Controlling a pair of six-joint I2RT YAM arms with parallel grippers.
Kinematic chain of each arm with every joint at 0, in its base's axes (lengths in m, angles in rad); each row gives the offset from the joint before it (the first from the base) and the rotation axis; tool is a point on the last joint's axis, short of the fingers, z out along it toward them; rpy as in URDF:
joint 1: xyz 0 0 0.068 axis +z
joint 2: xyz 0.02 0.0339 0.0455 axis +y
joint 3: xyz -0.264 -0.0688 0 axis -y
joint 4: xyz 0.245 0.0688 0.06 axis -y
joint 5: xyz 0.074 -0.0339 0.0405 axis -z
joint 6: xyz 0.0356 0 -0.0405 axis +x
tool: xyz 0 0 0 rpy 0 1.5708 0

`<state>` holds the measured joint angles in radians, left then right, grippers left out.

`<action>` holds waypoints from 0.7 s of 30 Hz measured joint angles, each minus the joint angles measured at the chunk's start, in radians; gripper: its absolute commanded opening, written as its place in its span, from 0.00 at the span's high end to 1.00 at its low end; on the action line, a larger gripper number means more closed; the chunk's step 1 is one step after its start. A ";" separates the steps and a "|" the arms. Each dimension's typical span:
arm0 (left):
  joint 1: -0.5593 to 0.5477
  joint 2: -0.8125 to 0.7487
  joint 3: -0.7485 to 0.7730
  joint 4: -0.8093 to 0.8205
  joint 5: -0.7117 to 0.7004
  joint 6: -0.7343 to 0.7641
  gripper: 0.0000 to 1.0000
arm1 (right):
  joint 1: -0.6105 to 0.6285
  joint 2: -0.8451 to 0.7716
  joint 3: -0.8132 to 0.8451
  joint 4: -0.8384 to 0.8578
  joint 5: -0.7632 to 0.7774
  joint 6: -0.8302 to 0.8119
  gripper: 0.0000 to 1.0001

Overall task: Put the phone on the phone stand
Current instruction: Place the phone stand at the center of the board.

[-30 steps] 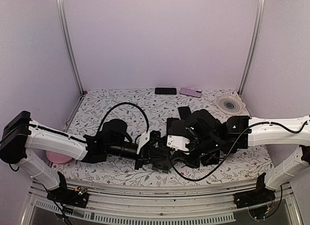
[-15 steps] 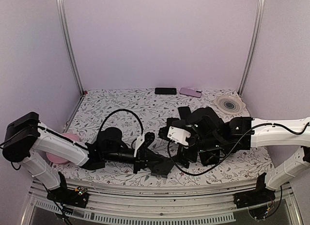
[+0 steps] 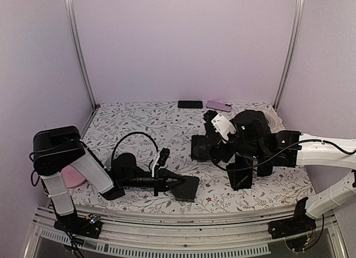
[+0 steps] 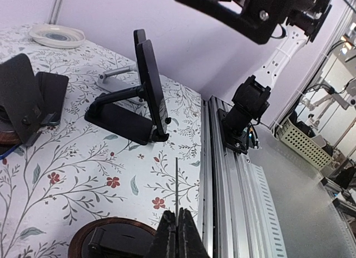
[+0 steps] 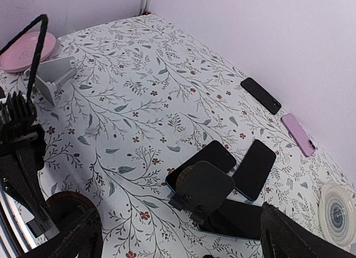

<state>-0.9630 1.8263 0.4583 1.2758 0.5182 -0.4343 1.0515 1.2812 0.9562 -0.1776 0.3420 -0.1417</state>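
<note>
Operator: Phone (image 4: pixel 151 85) position, before I touch anything?

Spotter: The phones lie flat on the table; the black stand (image 4: pixel 117 120) in the middle of the left wrist view is empty. No phone sits in the stand's front lip or against the rest. The rest's long axis runs top to bottom of that frame, leaning back a little. To my eye the placing itself is still to be done.

Operator: And from the claws?

Spotter: Your right gripper (image 5: pixel 179 224) is the nearer one (in the left wrist view it fills the top of the frame, above the stand and apart from it). Its fingers are spread wide with nothing between them. Its own camera misses the phone. It shows phones (image 5: pixel 256 169) lying flat around a second stand (image 5: pixel 203 188), so steer by that view.

Operator: Arm poses?

Spotter: In the top view your right arm (image 3: pixel 317 152) comes in from the right edge, with the wrist raised over the centre right of the table (image 3: pixel 139 124). Your left gripper (image 4: pixel 177 236) is pinched shut, low over the table. In its own frame the empty stand lies ahead of it, up and slightly left of the tips. Your left arm (image 3: pixel 83 169) is folded at lower left, forearm low and pointing right. I'd take the right arm up and away, because a sideways sweep could clip the stand's top.
</note>
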 measured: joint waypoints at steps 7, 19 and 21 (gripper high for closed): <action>0.016 0.113 0.014 0.156 0.022 -0.093 1.00 | -0.054 0.000 0.000 0.041 0.026 0.115 0.01; 0.080 0.271 0.162 0.211 0.089 -0.145 1.00 | -0.066 0.000 0.000 0.090 0.018 0.158 0.01; 0.087 0.285 0.182 0.211 0.098 -0.146 1.00 | -0.067 0.000 0.000 0.092 0.015 0.158 0.01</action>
<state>-0.8761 2.1113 0.6407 1.4864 0.6167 -0.5808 0.9844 1.2812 0.9562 -0.0860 0.3569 0.0158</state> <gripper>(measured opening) 0.007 0.988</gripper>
